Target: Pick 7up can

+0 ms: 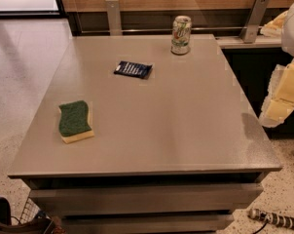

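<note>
Approach step, grasp not begun. Tool (279,101) off right side of surface (161,130), well apart from can (181,35); fully open. Next: reach to far edge, straddle upright can.

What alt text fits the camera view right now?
A 7up can stands upright at the far edge of the grey table, untouched; the gripper hangs beyond its right side. A dark-blue packet and green sponge lie nearer left.
</note>
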Robot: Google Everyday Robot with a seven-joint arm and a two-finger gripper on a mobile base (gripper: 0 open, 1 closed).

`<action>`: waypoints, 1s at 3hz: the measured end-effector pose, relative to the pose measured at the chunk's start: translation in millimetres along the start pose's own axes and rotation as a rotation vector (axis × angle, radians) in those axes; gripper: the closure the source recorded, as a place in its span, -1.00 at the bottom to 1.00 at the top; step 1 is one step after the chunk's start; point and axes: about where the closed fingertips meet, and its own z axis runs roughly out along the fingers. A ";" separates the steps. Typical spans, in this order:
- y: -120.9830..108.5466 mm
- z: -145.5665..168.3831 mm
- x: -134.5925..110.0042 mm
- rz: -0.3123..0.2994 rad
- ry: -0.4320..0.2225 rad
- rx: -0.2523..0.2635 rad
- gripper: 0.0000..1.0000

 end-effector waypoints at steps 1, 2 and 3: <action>0.0 -0.1 0.0 0.000 0.000 0.000 -1.00; 13.0 -8.0 -3.0 -0.016 0.022 -0.039 -1.00; 17.6 -23.8 0.5 -0.001 0.061 -0.054 -1.00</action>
